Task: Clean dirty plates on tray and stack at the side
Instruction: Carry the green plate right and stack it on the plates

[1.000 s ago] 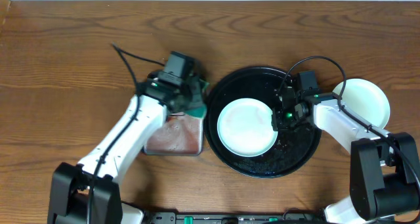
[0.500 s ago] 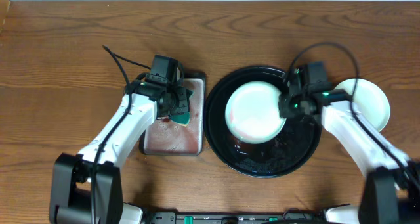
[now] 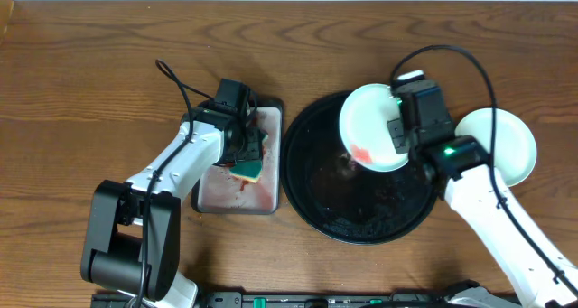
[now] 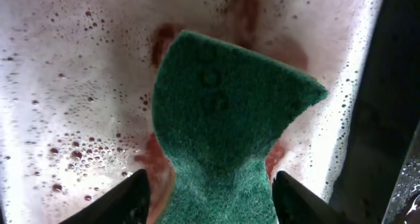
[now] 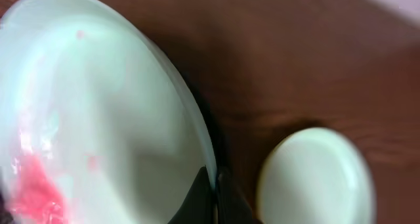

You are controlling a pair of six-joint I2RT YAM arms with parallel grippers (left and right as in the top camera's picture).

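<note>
Right gripper (image 5: 211, 191) pinching rim of smeared plate (image 5: 98, 119), held tilted above black tray (image 3: 316, 209), left gripper (image 4: 210, 198) spread astride green sponge (image 4: 223, 106)

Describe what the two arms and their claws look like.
The left arm and right arm have white links joined by black joints. A black cable loops off the left wrist, another off the right. A green light glows near the right wrist. The left claw and right claw have dark fingers.
</note>
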